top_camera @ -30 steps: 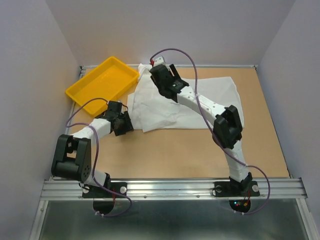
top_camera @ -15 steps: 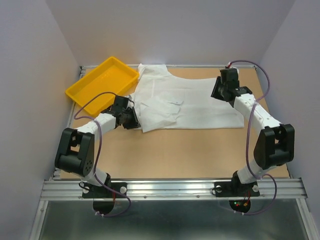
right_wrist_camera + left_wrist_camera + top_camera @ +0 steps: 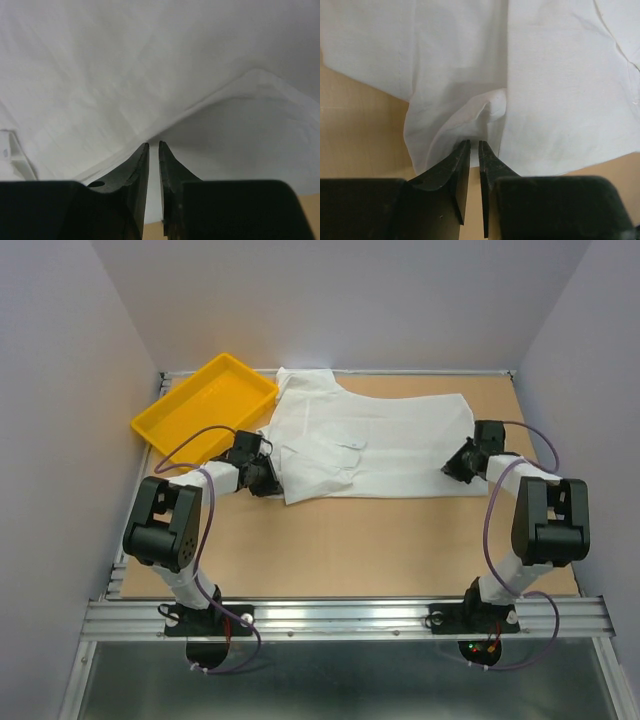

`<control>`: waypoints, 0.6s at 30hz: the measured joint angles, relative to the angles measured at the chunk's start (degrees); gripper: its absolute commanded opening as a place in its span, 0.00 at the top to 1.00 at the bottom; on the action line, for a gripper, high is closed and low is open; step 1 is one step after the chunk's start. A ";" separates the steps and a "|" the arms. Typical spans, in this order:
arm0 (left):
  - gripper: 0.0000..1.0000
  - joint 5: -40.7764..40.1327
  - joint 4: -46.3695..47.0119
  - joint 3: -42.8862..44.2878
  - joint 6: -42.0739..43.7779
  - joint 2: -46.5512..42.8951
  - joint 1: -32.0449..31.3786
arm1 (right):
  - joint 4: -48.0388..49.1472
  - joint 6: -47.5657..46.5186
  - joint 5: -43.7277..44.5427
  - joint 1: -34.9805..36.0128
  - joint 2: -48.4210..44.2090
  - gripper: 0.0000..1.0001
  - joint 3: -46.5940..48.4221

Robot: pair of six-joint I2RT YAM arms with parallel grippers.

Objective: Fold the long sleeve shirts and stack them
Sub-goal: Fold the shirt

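Tray first: yellow plastic tray (image 3: 205, 400) sits at the far left of the table (image 3: 400, 540). Left gripper (image 3: 266, 478) is at the near-left corner of the white long sleeve shirt (image 3: 370, 440). Its wrist view shows the jaws almost together with a pucker of cloth drawn into the tips, so I read them as clamped on that edge.

The shirt lies spread mid-table just right of the tray, long axis left-right, with a sleeve cuff lying over the body.

Right gripper (image 3: 458, 464) is at the shirt's right edge, near corner. Jaws are likewise nearly together with a ridge of fabric tenting into the tips, but pressing on top of the cloth, not clamped on it.

Key relation: each arm has its own end of the long axis, and the cloth lies to the far side of both jaws. My guess is the shirt gets slid toward the near side, both grippers staying low. An uneven slide would skew the shirt.
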 measured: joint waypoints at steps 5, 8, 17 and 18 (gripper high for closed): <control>0.75 -0.17 2.27 -1.03 -1.07 0.00 0.33 | 4.66 4.04 -1.20 -4.92 2.14 0.81 -5.11; 0.75 0.35 3.89 -2.08 -1.70 -0.24 0.72 | 7.91 5.86 -1.51 -7.08 1.84 0.80 -6.93; 0.75 -0.87 3.26 -7.58 -1.88 -5.95 1.07 | 5.25 2.25 1.68 -5.33 -3.74 0.68 -8.55; 0.74 -1.09 2.43 -7.63 -1.66 -6.32 1.09 | 4.70 1.18 1.81 -3.89 -4.87 0.65 -8.17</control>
